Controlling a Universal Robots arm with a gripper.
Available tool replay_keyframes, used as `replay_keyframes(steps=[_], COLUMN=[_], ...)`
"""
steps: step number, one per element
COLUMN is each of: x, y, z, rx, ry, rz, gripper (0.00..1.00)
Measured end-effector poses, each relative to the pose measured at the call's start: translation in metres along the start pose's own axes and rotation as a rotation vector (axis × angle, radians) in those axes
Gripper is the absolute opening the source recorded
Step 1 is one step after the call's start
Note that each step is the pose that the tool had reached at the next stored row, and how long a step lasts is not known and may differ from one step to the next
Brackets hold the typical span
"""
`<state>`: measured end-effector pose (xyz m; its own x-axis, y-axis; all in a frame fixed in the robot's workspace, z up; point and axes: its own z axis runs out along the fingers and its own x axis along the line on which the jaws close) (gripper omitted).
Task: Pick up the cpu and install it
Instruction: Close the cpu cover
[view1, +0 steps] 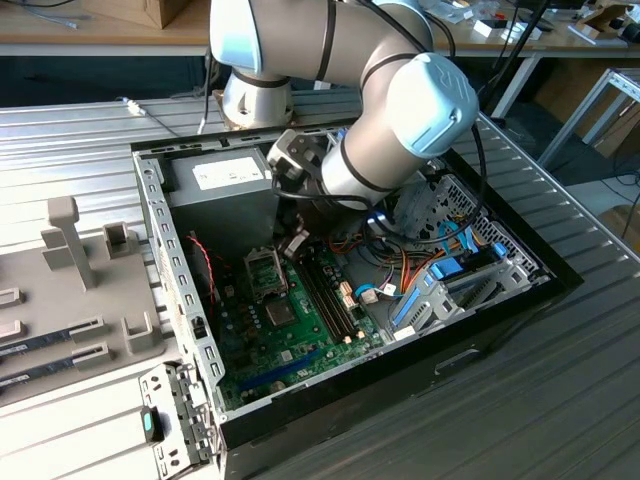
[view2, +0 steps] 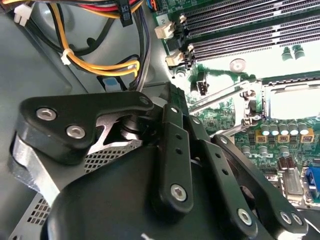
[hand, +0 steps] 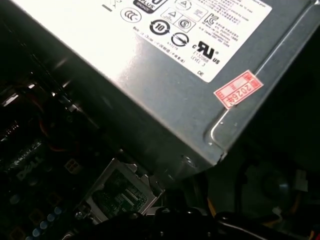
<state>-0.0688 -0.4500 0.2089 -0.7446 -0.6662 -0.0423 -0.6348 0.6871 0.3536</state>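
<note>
Nearest in the exterior view is the ribbed bench (view1: 560, 400). On it sits an open black computer case (view1: 400, 385). Inside lies the green board (view1: 300, 345).

Take the middle of that board as the middle of a clock. The square metal socket (view1: 268, 270) sits at about 11 o'clock. The long black slots (view1: 330, 295) run by at about 1 o'clock.

The pincer (view1: 295, 243) hangs low in the case, just beside the socket at its 2 o'clock side. The pincer is closed, but I cannot tell if it grips anything (the arm's own dark parts partly block the tips). The cpu I cannot pick out for sure, so I cannot say where it is.

In the second wrist view the socket's (view2: 287, 100) thin bar (view2: 220, 97) looks lifted. So I think the step in hand is the work right at the socket.

A bunch of wires (view1: 400, 270) lies near. Any move here calls for going slow and straight.

Farther back is the grey power box (view1: 225, 175), then the big arm (view1: 400, 110).
</note>
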Motion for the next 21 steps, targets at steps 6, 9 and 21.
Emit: replay_keyframes(steps=[6,9,21], x=[0.0004,0.0004,0.0026], y=[0.0022,0.0033,0.0032], z=[-0.0055,-0.0084,-0.0153], rx=[-0.0018,-0.0027,-0.0121], ry=[-0.0002,-0.0004,-0.0053], rz=[-0.003,-0.005,-0.015], gripper=[0.11,0.11,0.11])
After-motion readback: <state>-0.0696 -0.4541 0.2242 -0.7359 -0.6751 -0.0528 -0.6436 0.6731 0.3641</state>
